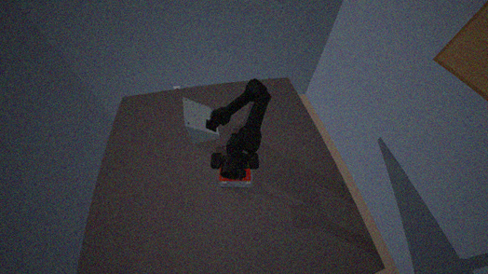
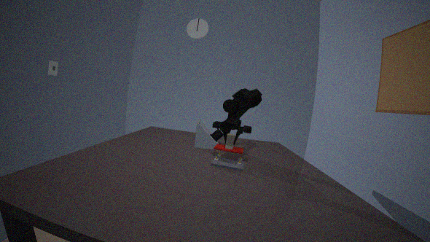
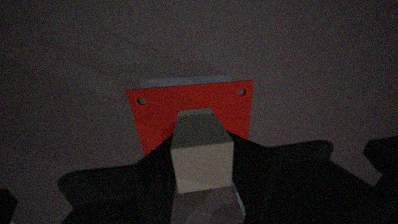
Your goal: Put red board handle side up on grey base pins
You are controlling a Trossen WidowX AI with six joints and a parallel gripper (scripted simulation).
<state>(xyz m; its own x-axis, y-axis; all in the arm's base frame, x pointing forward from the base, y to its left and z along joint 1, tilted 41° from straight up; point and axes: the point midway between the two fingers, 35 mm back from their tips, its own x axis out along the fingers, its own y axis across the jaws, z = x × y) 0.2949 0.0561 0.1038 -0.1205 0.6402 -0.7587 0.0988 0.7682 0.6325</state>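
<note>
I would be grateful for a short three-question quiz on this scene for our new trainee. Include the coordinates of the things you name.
1. True or false: the red board [image 1: 249, 175] [image 2: 237, 149] [image 3: 200, 95] rests flat on the four posts.
2. Multiple choice: what is the gripper [image 2: 230, 143] [image 3: 197, 132] holding? (a) a gold pin (b) the grey base (c) the square handle [image 2: 229, 141] [image 3: 202, 167]
3. Fill in the blank: in the exterior view, the base [image 2: 227, 164] lies ____ the board.

Key: 1. false; 2. c; 3. below
</note>
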